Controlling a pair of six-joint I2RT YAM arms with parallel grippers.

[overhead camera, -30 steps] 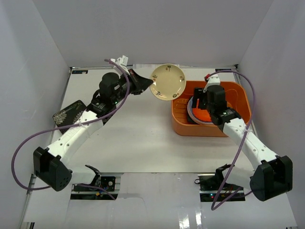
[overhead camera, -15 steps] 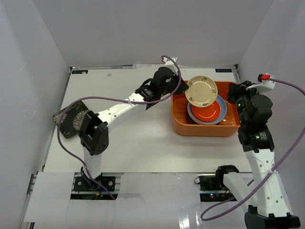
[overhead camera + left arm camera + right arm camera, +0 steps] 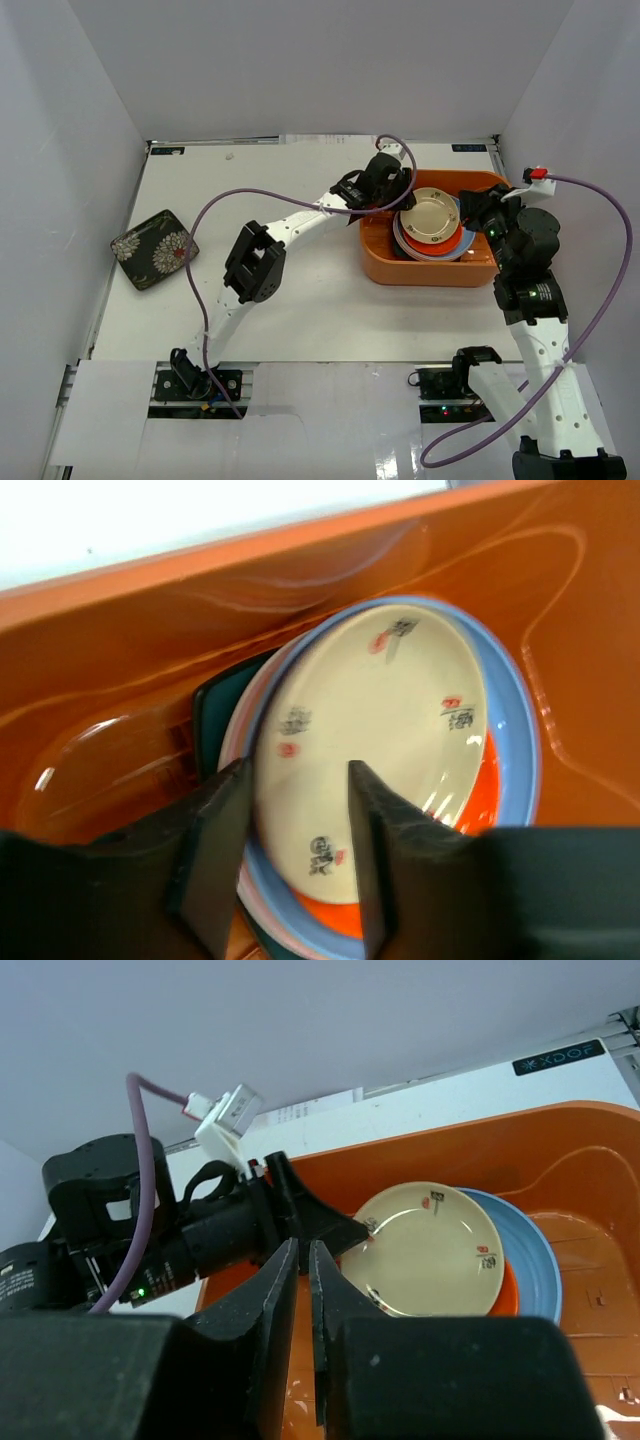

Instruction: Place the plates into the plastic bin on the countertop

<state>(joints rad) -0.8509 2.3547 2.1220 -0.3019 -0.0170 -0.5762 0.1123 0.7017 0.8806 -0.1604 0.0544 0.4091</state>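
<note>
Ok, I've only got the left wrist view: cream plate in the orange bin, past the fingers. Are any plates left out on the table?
Observer: Yes, one. A black floral plate lies near the left edge of the countertop, far from the bin.
Operator: And where's the right arm?
Observer: The right gripper hangs over the bin's right end, jaws almost together, holding nothing.
Operator: Is it touching the cream plate?
Observer: No. In the top view it is apart from the cream plate, on the side opposite the left gripper.
</note>
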